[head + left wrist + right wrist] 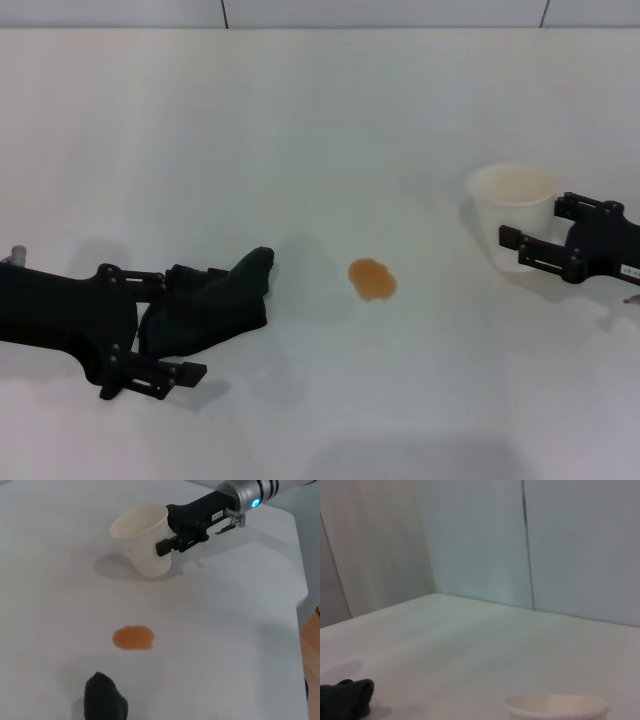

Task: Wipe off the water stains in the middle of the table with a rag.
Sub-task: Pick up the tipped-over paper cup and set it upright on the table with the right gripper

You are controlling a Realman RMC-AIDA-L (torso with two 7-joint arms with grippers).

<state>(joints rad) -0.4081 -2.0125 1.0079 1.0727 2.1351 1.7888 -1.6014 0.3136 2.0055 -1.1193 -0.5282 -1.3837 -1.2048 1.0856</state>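
I log the water stains (372, 279) as one small orange-brown blot with an uneven rounded outline, lying near the middle of the table (300, 120); the same blot shows in the left wrist view (133, 637), on bare white surface with nothing touching it.

The rag (212, 305), black and crumpled with a pointed corner raised toward the blot, lies to the robot's left of the stain, near it but apart from it; a strip of white table separates the two; the rag's tip shows in the left wrist view (105, 698) and its end in the right wrist view (347, 697).

The left gripper (170, 325) sits above the table on the robot's left; its fingers (160, 375) straddle the rag, one on the far side and one on the near side, and I read them as open above the cloth.

On the robot's right, well apart from the blot, a white cup (512, 205) stands upright; the right gripper (522, 246) has its fingers (172, 545) pressed against the cup's wall, holding it; the left wrist view shows the cup (142, 537) with that grip on its side; the cup's rim (555, 706) shows in the right wrist view.
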